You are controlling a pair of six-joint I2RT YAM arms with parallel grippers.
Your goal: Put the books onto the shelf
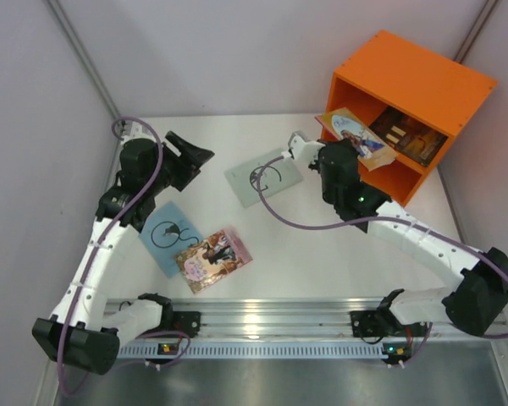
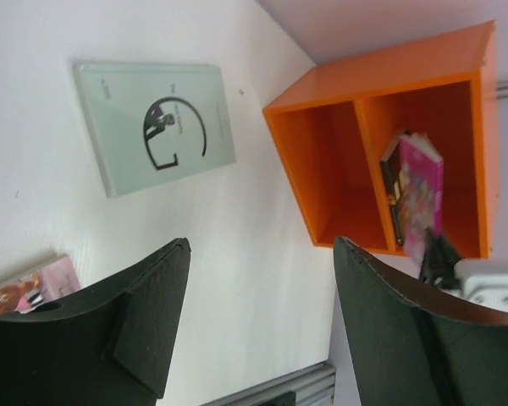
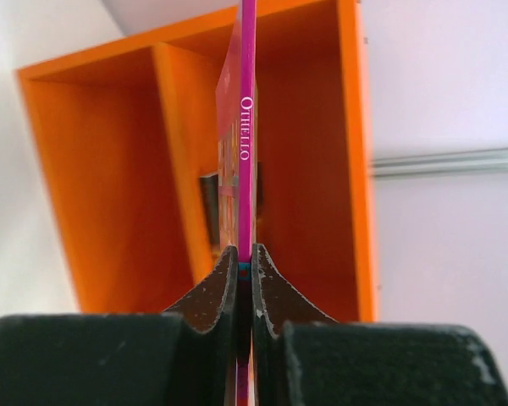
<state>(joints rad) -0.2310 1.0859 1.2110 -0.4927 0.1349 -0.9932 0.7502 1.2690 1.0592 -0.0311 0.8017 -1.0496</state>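
dark brown book (image 1: 411, 135) leaned inside shelf (image 1: 415, 80). magenta-spined book (image 3: 247, 127) held upright at shelf mouth, pinched in closed right tool (image 3: 245, 254), arm stretched toward shelf. pale green book (image 1: 264, 178), light blue book (image 1: 169, 237), pink book (image 1: 213, 258) seen flat on surface (image 1: 322, 262), apart from shelf, pale green nearest. left tool (image 2: 262, 245) spread wide, nothing gripped, raised over surface.

You have bright, even, diffuse light in all three views. Shadows are soft, and only faint grey smudges lie under the arms on the white table (image 1: 322, 254). The metal rail (image 1: 262, 317) throws a white glare streak. Between the closed jaws of the right gripper (image 3: 245, 254), the spine lettering of the book (image 3: 248, 127) is crisp, while the near fingers (image 3: 212, 292) look soft and grainy. Beyond the parted jaws of the left gripper (image 2: 262, 245), the shelf (image 2: 322, 161) darkens inside, and its black fingers (image 2: 152, 313) blur.
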